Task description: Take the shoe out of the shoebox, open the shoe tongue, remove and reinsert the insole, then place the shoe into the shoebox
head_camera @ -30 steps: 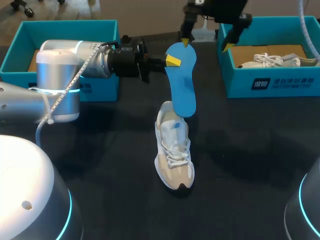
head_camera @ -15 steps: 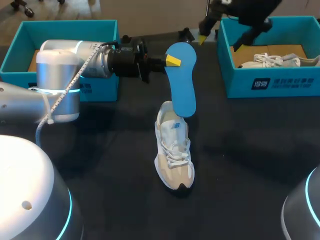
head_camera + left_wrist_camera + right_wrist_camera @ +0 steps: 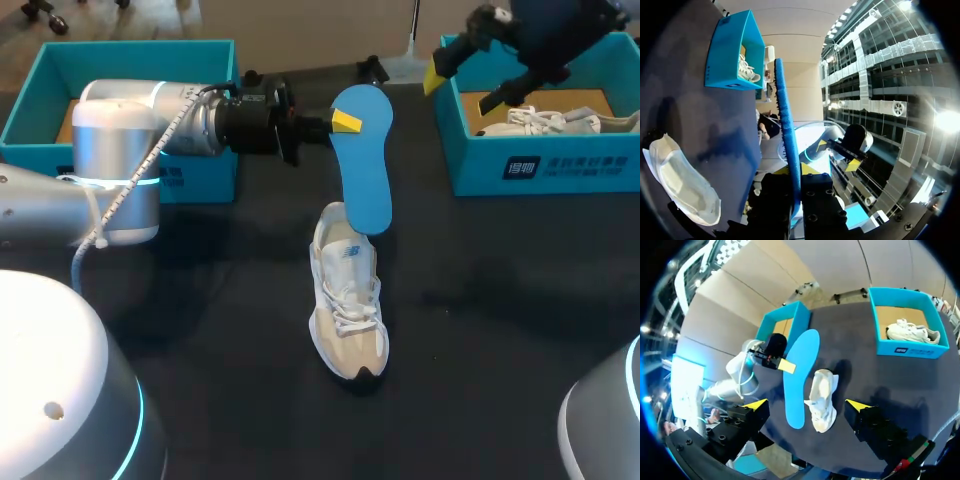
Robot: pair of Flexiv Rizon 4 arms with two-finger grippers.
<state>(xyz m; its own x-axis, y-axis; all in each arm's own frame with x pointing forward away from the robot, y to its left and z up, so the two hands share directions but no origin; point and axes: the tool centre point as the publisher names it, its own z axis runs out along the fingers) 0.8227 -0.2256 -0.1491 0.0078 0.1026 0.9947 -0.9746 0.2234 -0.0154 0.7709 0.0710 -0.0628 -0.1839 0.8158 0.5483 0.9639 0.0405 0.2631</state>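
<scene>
Two fingers of the left gripper (image 3: 340, 122) clamp the blue insole (image 3: 365, 160), held flat, its lower end by the shoe's (image 3: 347, 300) heel. The shoe sits on the table (image 3: 500, 300). The right gripper (image 3: 463, 88) hangs open over the shoebox's (image 3: 540, 165) left wall.

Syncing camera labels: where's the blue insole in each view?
Head view: insole centre, top end in the left jaws, lower end at the shoe heel.
Left wrist view: insole edge-on, clamped between its own jaws.
Right wrist view: insole ahead of its open jaws, beside the shoe.
Shared landmark: the white shoe, on the table in all three.
</scene>
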